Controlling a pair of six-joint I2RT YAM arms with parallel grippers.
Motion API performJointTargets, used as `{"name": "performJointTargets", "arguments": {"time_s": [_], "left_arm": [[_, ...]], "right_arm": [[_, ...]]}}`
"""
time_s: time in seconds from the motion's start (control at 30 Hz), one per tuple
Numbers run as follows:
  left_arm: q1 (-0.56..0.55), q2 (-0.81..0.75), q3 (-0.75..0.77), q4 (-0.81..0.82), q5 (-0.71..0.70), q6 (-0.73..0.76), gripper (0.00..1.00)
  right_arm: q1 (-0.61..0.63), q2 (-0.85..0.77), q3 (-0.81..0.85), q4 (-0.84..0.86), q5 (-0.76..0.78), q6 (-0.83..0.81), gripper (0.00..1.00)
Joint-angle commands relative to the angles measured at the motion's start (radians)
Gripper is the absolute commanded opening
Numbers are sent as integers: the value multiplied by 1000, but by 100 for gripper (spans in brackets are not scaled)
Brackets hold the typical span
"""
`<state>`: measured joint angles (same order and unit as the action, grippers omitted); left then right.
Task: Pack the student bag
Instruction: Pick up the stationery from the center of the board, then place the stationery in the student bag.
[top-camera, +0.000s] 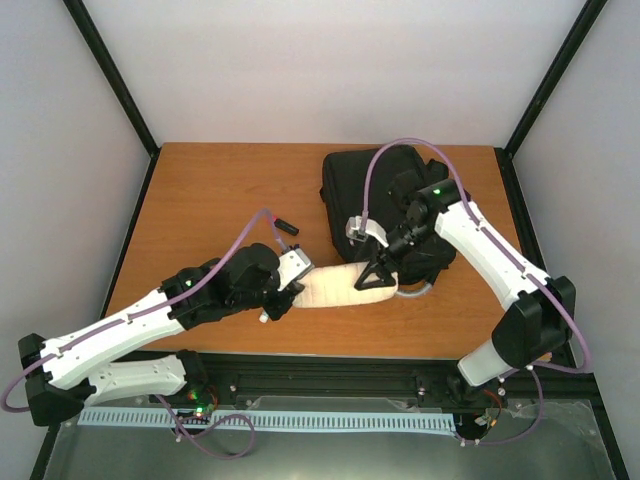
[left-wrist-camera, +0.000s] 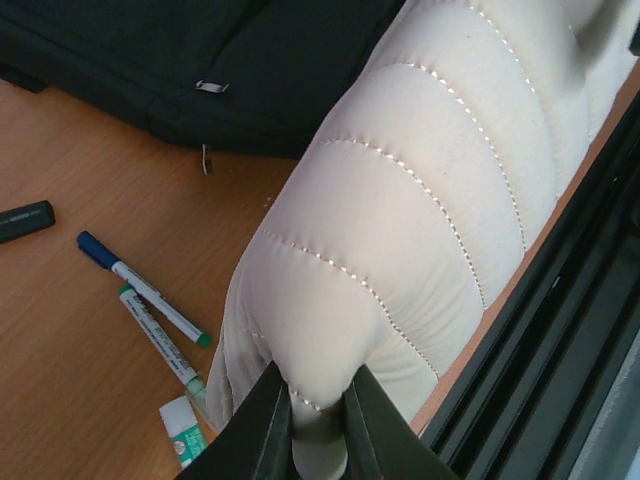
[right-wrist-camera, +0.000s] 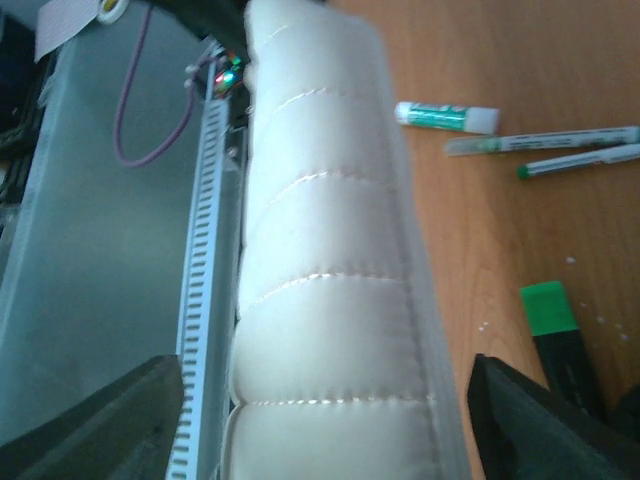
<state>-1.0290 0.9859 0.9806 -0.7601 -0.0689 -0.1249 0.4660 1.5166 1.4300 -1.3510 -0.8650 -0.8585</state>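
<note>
1. The student bag (top-camera: 385, 200) lies at the table's (top-camera: 220, 200) far right; packing looks barely begun.
2. The cream quilted pouch (top-camera: 335, 287) lies outside it.
3. One end is clamped by the left pincer (left-wrist-camera: 318, 400); the right pincer (right-wrist-camera: 325, 400) straddles the other, jaws wide.
4. Pens (left-wrist-camera: 145, 292) lie loose.

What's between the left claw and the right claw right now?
A cream quilted pouch spans that gap: the left claw pinches one end, and the open right claw straddles the other. The top view shows it.

Student bag (top-camera: 372, 178) partly behind right arm (top-camera: 497, 257).
</note>
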Motion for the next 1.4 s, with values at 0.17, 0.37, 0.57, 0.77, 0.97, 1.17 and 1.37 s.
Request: {"name": "performJointTargets", "arguments": {"time_s": [0.17,0.37,0.57,0.77,0.97,1.17,1.37], "left_arm": [[-10,-34,33,56,-125,37,1],[-9,-31,28,79,-155,35,30],[-9,-8,26,139,-164,18,70],[-11,130,59,241,-135,-2,72],[-31,357,155,337,-139,4,72],[-33,574,276,403,-73,66,70],[-34,827,476,391,2,106,69]], "right_arm": [[25,62,11,-152,-69,-81,44],[8,54,-3,-57,-59,26,16],[-236,-14,13,175,13,252,10],[-601,-115,-86,399,38,429,9],[-803,-275,-273,566,135,484,11],[-916,-376,-407,638,139,509,11],[-923,-454,-495,727,213,530,11]]}}
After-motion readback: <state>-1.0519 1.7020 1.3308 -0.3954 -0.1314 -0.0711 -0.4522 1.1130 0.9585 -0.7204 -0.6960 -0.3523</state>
